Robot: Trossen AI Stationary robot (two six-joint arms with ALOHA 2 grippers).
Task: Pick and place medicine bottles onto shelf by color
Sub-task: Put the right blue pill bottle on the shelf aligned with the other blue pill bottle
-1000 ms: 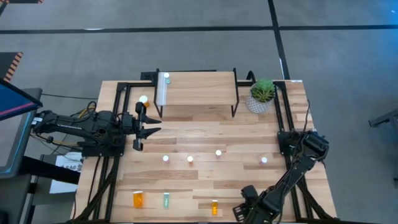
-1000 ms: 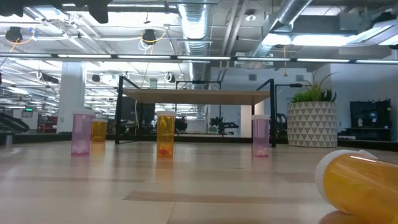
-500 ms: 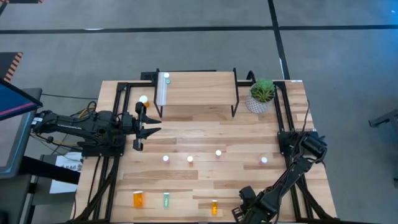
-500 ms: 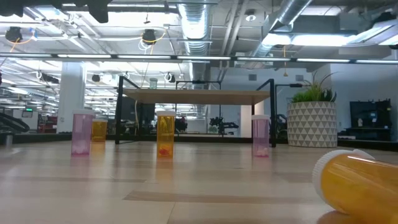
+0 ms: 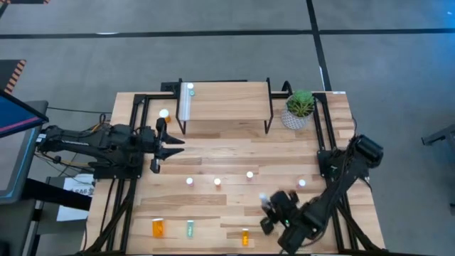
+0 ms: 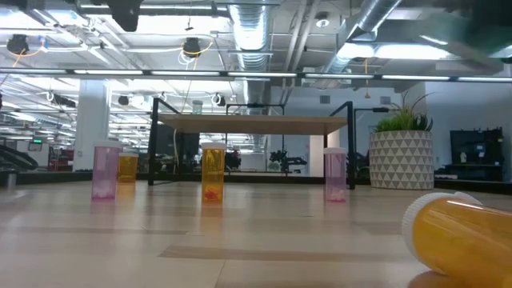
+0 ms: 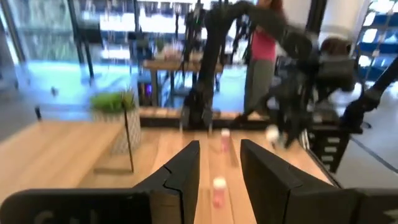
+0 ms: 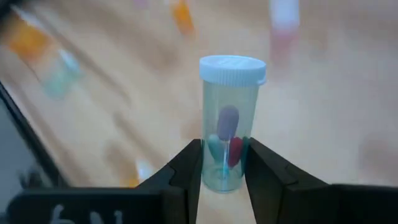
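Observation:
My right gripper (image 8: 225, 171) is shut on a pale green medicine bottle (image 8: 230, 112) with a white cap, above the table's near right part (image 5: 269, 206). The shelf (image 5: 224, 101) stands at the far side with one bottle (image 5: 187, 99) on its left end. Several white-capped bottles stand in a row at mid-table (image 5: 217, 181). Two orange bottles (image 5: 158, 227) (image 5: 245, 237) and a green one (image 5: 190, 228) lie near the front edge. My left gripper (image 5: 174, 146) waits open at the left, holding nothing. My right gripper pinches the green bottle's lower body (image 8: 214, 163) between its two fingers (image 8: 186, 171). The fingers slant down from the table's near right side. The bottle is lifted clear of the table, and its capped end (image 8: 232, 68) stands free beyond the fingers.
A potted plant (image 5: 299, 108) stands right of the shelf. A bottle (image 5: 163, 114) stands on the table left of the shelf. A large orange bottle (image 6: 460, 236) lies close to the low camera. Black frame rails (image 5: 323, 128) run along both table sides.
My right gripper has risen from the table's near edge and moved toward the far and left side, turning at the wrist. The green bottle, unseen under it before, now shows in its fingers, lifted clear.

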